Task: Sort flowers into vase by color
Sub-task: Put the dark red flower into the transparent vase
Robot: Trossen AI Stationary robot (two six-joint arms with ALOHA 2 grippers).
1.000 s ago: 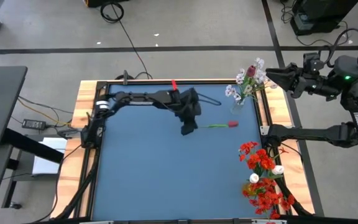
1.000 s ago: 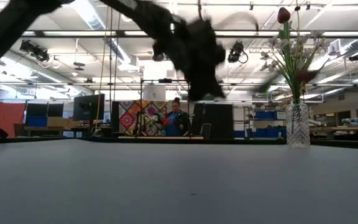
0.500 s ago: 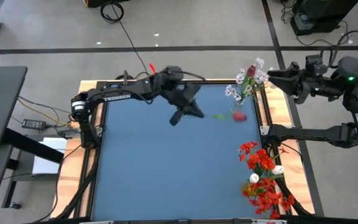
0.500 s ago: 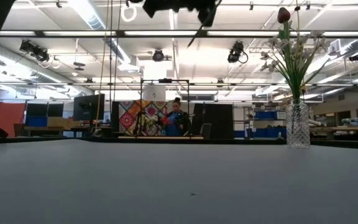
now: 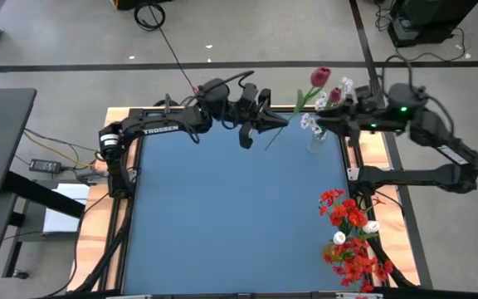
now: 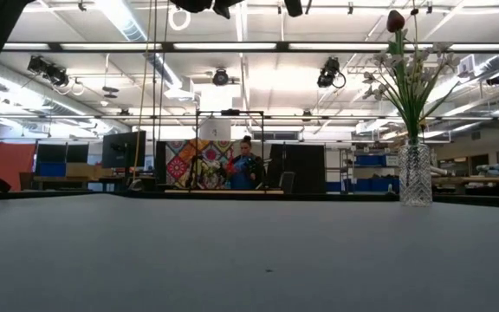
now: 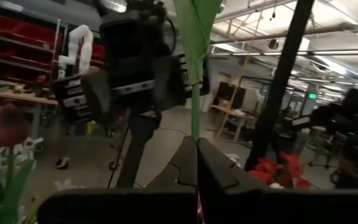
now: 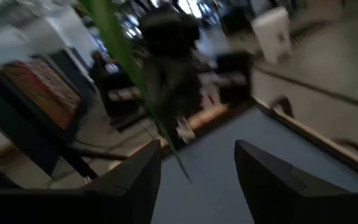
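My left gripper is high over the table's far edge, shut on a thin green stem that carries a red bud. My right gripper hangs open above the glass vase, facing the held flower; its stem crosses before the fingers without touching them. The vase stands on its base near the far right corner and holds sprays of white blossoms and a dark red bud. Red blooms and white buds lie at the table's right edge. My left gripper pinches the flower's stem between its two shut fingers, at the lower part of the stem, a short end sticking out below. The fingers lie across the stem. The flower is lifted clear and tilted, its bud up toward the far right.
The blue table top has a raised wooden rim. Cables run over the floor beyond the far edge. A person stands far back in the room behind the table.
My left gripper has risen from the middle of the table and swung toward the far edge, carrying the flower from held level above the table to higher up and tilted with its bud upward. My right gripper has moved left from beyond the table's far right corner to above the vase.
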